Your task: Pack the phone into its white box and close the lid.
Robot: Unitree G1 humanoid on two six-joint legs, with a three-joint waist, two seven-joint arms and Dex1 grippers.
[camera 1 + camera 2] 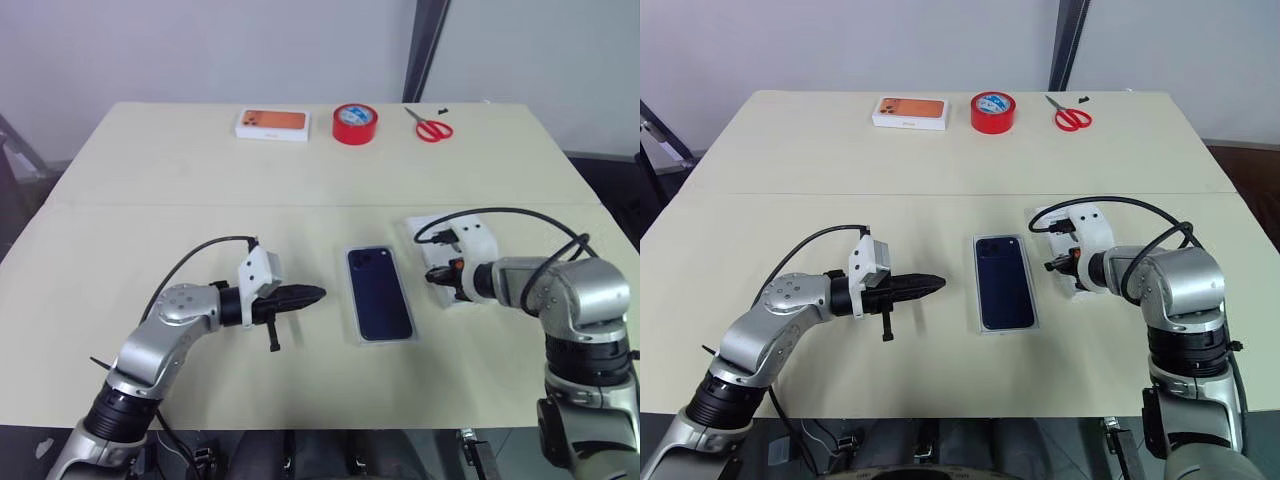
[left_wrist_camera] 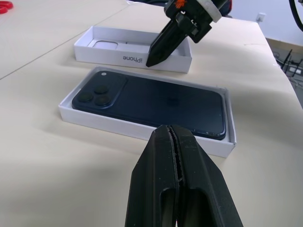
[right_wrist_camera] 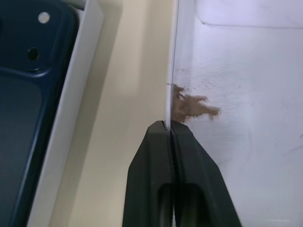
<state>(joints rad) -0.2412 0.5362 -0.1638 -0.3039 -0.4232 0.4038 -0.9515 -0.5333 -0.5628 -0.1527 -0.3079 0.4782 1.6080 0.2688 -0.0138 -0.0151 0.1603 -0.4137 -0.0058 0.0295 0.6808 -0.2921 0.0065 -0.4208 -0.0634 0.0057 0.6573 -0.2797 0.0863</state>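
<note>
Already the slim dark navy-blue phone (image 2: 151, 101) lies inside the shallow white cardboard box base (image 2: 142, 130), camera cluster up.

On the cream table (image 1: 200, 180) the box sits near the middle. Just to its right lies the shallow white cardboard lid (image 2: 135, 49), plain inside facing up, with only a narrow strip of table between it and the box. The right gripper (image 3: 169, 126) has its two black fingers pinched together on the lid's left wall, the thin white edge caught between the tips. The left gripper (image 2: 170, 130) hangs left of the box, fingers pressed together on nothing, pointing at the box without touching it. Along the far edge stand a white box with an orange picture (image 1: 272, 123), a red tape roll (image 1: 355, 123) and red-handled scissors (image 1: 431, 127).
</note>
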